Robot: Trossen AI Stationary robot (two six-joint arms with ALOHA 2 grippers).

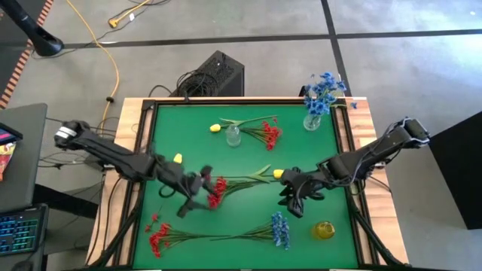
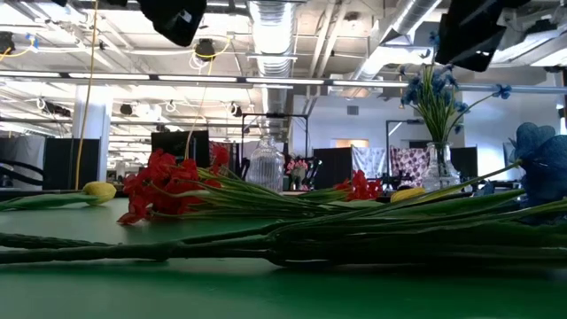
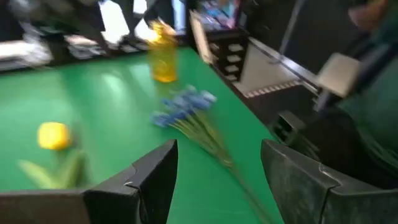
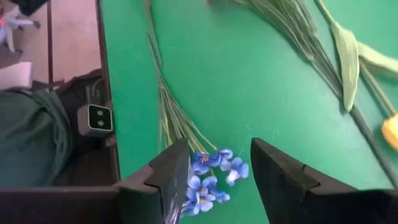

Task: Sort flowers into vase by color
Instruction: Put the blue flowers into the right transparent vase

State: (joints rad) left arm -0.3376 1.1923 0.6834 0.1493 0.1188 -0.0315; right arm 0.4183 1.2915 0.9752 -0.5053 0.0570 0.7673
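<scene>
Since both grippers hover over the mat with fingers spread and nothing between them, the step in hand looks like picking a sprig, and doing it well means closing on the thin stem, not the blooms, with the jaws set across the stem's line.

At the near left corner a red sprig (image 1: 160,237) lies with blooms toward the left edge, its stem running right along the near edge. The left gripper (image 1: 194,202) hangs just beside a second red sprig (image 1: 217,190), whose blooms point left and whose stem runs right, slightly away, toward mid-mat. A yellow bud (image 1: 178,159) lies near that arm.

The blue sprig (image 1: 280,229) lies head to the right, stem trailing left; the right gripper (image 4: 217,171) is directly above its blooms and would do better shifted back along the stem. Another yellow bud (image 1: 278,174) sits beside that gripper.

The clear vase (image 1: 314,120) at the far right already holds blue blooms, so lift and turn the sprig stem-down there.
</scene>
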